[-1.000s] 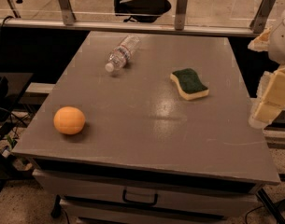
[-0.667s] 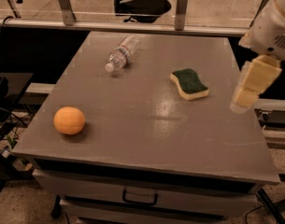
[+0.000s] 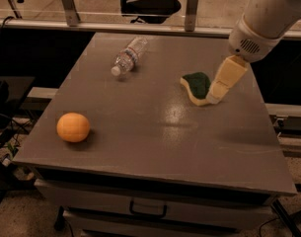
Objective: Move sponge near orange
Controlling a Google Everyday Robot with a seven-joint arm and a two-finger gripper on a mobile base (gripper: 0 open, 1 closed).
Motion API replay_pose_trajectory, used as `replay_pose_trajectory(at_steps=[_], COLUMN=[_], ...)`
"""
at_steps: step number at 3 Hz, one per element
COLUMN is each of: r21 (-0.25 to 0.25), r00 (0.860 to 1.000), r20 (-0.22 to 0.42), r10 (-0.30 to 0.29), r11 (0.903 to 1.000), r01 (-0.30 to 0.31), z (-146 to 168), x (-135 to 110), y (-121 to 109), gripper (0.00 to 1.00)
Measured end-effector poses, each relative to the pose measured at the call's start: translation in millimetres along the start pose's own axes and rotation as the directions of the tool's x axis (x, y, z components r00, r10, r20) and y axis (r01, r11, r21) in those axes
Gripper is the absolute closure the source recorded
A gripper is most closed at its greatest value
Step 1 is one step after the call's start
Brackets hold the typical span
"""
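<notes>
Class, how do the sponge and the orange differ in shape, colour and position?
The orange is round, the sponge flat and wavy-edged. The orange is one colour, the sponge yellow with a green top. The orange lies front left, the sponge back right. Both rest on the table.

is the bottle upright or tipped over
Tipped over: the clear plastic water bottle lies on its side on the grey table. The gripper is on its way to the green-topped yellow sponge.
</notes>
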State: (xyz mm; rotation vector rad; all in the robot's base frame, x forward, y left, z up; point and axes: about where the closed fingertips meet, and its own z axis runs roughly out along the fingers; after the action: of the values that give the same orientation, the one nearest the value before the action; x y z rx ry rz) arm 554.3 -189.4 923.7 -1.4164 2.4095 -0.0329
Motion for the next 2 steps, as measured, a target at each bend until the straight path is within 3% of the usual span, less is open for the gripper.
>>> replay_pose_trajectory(at_steps=[2], r21=[0.024], r00=[0.994], r20=[-0.011], r10=[0.108], r11=[0.9939], r01=[-0.108], z=[61.3], x=[-21.0], y=[-31.1], gripper=[0.0])
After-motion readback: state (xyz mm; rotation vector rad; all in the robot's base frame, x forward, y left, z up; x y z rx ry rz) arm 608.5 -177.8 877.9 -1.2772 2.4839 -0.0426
